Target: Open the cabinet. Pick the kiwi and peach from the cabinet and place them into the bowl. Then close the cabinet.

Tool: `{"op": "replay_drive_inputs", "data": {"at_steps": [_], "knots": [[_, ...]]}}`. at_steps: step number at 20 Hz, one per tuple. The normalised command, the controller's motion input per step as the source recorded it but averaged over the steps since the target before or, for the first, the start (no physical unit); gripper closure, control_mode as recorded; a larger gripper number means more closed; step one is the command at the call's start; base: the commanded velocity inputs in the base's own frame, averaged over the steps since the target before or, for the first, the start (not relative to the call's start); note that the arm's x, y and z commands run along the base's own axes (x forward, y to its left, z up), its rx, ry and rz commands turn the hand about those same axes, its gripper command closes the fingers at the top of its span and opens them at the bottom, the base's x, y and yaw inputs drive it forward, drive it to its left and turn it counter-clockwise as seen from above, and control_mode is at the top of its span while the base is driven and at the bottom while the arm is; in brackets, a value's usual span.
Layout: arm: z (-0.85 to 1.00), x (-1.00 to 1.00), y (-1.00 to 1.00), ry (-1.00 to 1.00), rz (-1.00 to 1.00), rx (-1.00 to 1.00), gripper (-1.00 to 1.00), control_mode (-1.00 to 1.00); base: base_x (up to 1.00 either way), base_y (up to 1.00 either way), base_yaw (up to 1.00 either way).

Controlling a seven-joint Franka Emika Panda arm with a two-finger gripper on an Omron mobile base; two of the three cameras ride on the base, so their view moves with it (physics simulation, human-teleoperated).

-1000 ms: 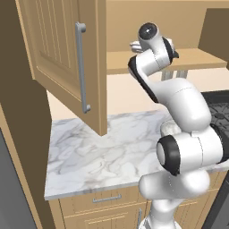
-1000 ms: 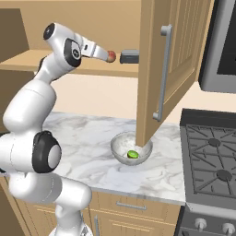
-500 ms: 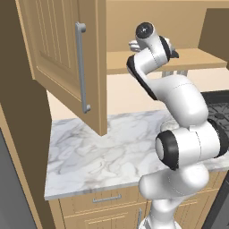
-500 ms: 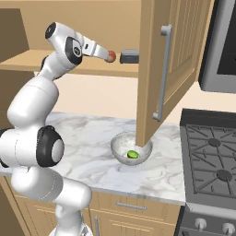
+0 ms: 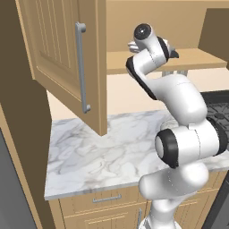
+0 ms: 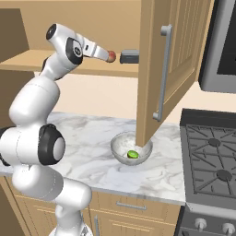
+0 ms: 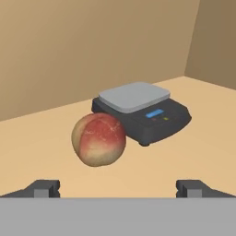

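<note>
So, light-wood cabinet [image 6: 170,69] w/ raised-panel doors & long silver bar handles is standing open above the veined white marble counter [image 6: 92,152]. Round speckled grey bowl [image 6: 132,148] is sitting around the middle of the counter's depth, right under the open door, w/ a small green fruit [image 6: 132,154] lying inside. On the cabinet shelf, a flat dark scale [image 7: 142,112] w/ a pale grey top is sitting just behind the round reddish peach [image 7: 98,139]. Gripper [image 7: 119,188] is hanging right in front of the peach, jaws spread fully wide, gripping nothing.
</note>
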Motion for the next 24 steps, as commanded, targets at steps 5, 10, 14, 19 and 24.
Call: {"op": "replay_drive_inputs", "data": {"at_steps": [5, 10, 14, 19, 24], "knots": [[0.00, 0.09, 0.00, 0.00, 0.00, 0.00, -1.00, -1.00, 0.00, 0.00, 0.00], [0.00, 0.18, 0.00, 0.00, -0.01, 0.00, -1.00, -1.00, 0.00, 0.00, 0.00], [0.00, 0.18, 0.00, 0.00, -0.01, 0.00, -1.00, -1.00, 0.00, 0.00, 0.00], [0.00, 0.12, 0.00, 0.01, -0.01, 0.00, -1.00, -1.00, 0.00, 0.00, 0.00], [0.00, 0.00, -0.05, 0.01, -0.01, 0.01, -1.00, -1.00, 0.00, 0.00, 0.00]]}}
